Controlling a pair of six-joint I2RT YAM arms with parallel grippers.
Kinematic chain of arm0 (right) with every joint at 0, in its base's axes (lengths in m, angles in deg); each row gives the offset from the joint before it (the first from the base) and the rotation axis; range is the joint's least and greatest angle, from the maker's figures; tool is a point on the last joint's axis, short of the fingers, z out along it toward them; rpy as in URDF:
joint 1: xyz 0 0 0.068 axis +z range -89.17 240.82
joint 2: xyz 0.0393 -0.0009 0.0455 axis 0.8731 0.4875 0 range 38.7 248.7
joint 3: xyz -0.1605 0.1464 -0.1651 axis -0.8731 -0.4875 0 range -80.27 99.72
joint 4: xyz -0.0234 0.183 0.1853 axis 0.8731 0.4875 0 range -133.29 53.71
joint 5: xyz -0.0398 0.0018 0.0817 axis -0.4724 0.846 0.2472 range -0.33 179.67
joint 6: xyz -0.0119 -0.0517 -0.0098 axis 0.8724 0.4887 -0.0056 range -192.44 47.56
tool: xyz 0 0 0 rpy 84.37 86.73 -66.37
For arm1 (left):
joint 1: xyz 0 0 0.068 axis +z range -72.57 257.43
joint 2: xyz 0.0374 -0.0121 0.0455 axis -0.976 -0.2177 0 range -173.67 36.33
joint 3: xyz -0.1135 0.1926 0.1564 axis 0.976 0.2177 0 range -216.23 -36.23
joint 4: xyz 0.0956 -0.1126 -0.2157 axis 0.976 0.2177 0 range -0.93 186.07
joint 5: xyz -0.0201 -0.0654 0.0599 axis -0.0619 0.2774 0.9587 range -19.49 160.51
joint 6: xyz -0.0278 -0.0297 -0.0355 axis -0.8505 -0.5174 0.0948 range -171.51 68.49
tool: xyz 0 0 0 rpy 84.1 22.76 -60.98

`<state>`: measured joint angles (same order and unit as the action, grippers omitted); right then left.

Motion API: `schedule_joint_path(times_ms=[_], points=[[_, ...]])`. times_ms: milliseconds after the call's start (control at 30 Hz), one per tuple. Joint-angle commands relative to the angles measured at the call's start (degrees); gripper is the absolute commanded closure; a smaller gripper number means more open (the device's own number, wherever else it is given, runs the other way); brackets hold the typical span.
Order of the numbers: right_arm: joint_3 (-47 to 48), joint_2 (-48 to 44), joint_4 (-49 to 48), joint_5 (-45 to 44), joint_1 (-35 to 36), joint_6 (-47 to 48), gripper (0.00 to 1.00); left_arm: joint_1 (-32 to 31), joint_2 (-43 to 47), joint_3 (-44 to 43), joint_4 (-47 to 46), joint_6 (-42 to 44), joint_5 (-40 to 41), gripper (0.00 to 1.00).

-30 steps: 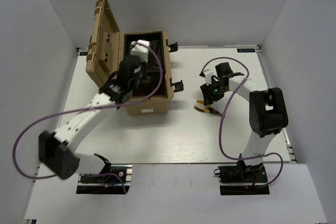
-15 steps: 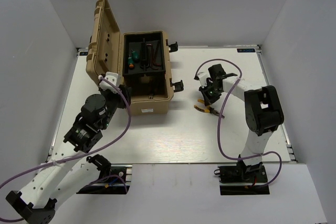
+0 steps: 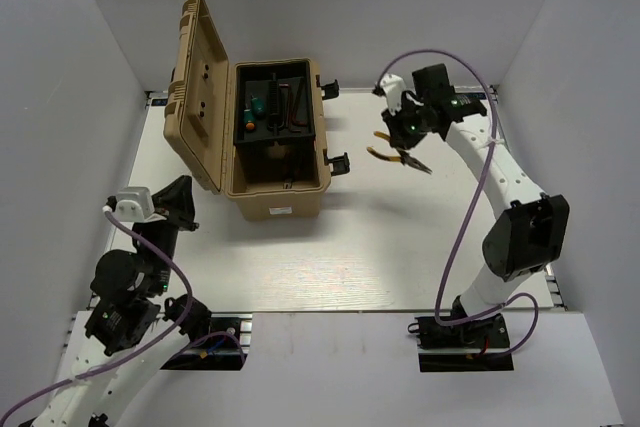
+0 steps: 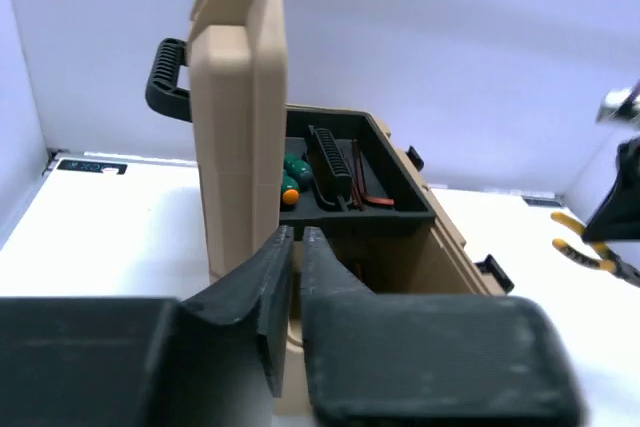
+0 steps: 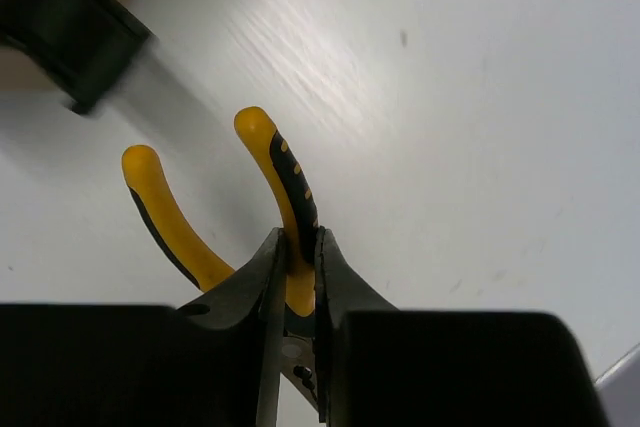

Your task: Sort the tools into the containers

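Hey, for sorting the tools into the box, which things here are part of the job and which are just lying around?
Part of the job:
pliers, clamped in the right gripper jaws
green screwdrivers, already boxed
open tan toolbox

Just lying about:
purple cable
black corner sticker

A white desk [image 3: 350, 257] fills the bottom of the booth, its top faintly streaked like wood grain. Plain white walls [image 3: 400, 7] close it in at the back and on both sides. A thin metal rail [image 3: 548, 267] edges the desk's right side. A small dark sticker [image 3: 470, 95] lies flat at the far right corner. Another label [image 4: 92, 165] sits near the left wall, its print too small to read.
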<state>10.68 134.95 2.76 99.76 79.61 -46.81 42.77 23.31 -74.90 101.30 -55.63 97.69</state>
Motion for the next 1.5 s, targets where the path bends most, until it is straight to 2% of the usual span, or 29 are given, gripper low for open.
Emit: schedule_joint_path(times_ms=[0, 33, 167, 200, 300, 400, 633, 700, 733, 833, 1000, 1033, 1067, 1133, 1167, 1233, 1267, 1333, 1367, 1400, 1433, 1467], points=[[7.46, 1.92, 3.79, 12.23, 4.83, 3.98, 1.00, -0.06, -2.09, 0.54, 0.16, -0.62, 3.66, 0.79], [11.83, 2.80, 3.27, 14.06, 5.73, 3.73, 1.00, -0.06, -2.71, -0.08, 1.03, -0.63, 4.28, 0.74], [19.77, 8.76, -1.74, 17.16, 10.38, -0.48, 1.00, -0.06, -3.42, -0.08, 1.66, -1.76, 7.97, 0.48], [20.74, 9.30, -4.62, 17.59, 11.52, -1.10, 1.00, -0.06, -2.90, -0.08, 2.18, -1.77, 9.11, 0.46], [23.73, 10.62, -9.21, 17.94, 13.82, -3.30, 1.00, -0.06, -3.50, -0.61, 4.29, -3.53, 14.64, 0.41], [30.06, 14.40, -10.53, 20.14, 15.93, -5.58, 1.00, -0.06, -4.03, -1.14, 6.13, -4.93, 19.13, 0.41], [37.80, 20.11, -11.32, 24.54, 20.85, -5.94, 1.00, -0.06, -4.56, -1.67, 7.37, -5.99, 22.47, 0.40], [37.63, 21.43, -11.59, 25.59, 21.73, -5.85, 1.00, -0.06, -5.18, -1.67, 7.98, -7.29, 24.23, 0.35], [37.10, 21.70, -12.11, 26.03, 22.34, -6.29, 1.00, -0.06, -6.22, -1.67, 8.51, -8.18, 25.72, 0.26], [35.26, 23.19, -13.87, 27.00, 23.57, -8.39, 1.00, -0.06, -10.70, -3.33, 13.16, -12.92, 30.73, 0.18], [33.85, 26.09, -15.10, 23.32, 26.03, -8.14, 1.00, 0.46, -15.11, -4.04, 15.98, -17.67, 32.94, 0.10], [32.98, 26.01, -14.84, 21.48, 26.21, -7.96, 0.95, 0.46, -15.81, -4.04, 15.98, -17.68, 33.55, 0.10], [32.01, 26.18, -14.93, 20.77, 26.39, -7.87, 0.82, 0.46, -15.81, -4.04, 15.98, -18.20, 33.55, 0.18], [31.39, 25.66, -14.05, 20.15, 26.13, -7.43, 0.64, 0.46, -15.12, -4.04, 14.24, -18.20, 33.55, 0.31], [30.69, 24.44, -13.70, 19.89, 25.95, -7.35, 0.48, 0.46, -14.59, -4.04, 13.70, -17.68, 33.55, 0.43], [29.37, 23.29, -12.56, 19.54, 25.78, -6.91, 0.39, 0.46, -13.01, -3.42, 11.43, -16.81, 33.55, 0.51], [29.02, 21.20, -12.29, 19.36, 25.60, -6.47, 0.39, 0.46, -13.00, -3.42, 11.41, -16.80, 34.08, 0.61], [28.40, 19.69, -11.15, 19.36, 25.43, -6.55, 0.38, 0.46, -10.73, -3.42, 9.32, -16.10, 34.95, 0.73], [27.70, 17.16, -10.89, 19.44, 25.42, -6.73, 0.41, 0.46, -10.02, -3.42, 8.70, -16.09, 34.96, 0.81], [27.52, 16.52, -9.93, 19.53, 25.34, -6.82, 0.55, 0.46, -9.23, -3.42, 8.08, -16.09, 36.09, 0.93], [26.74, 13.65, -9.57, 19.36, 25.16, -7.25, 0.82, 0.46, -7.92, -3.42, 6.42, -15.31, 37.49, 1.00], [26.38, 12.83, -8.96, 19.18, 24.90, -7.43, 0.82, -0.23, -7.38, -3.42, 5.36, -15.30, 38.64, 1.00]])
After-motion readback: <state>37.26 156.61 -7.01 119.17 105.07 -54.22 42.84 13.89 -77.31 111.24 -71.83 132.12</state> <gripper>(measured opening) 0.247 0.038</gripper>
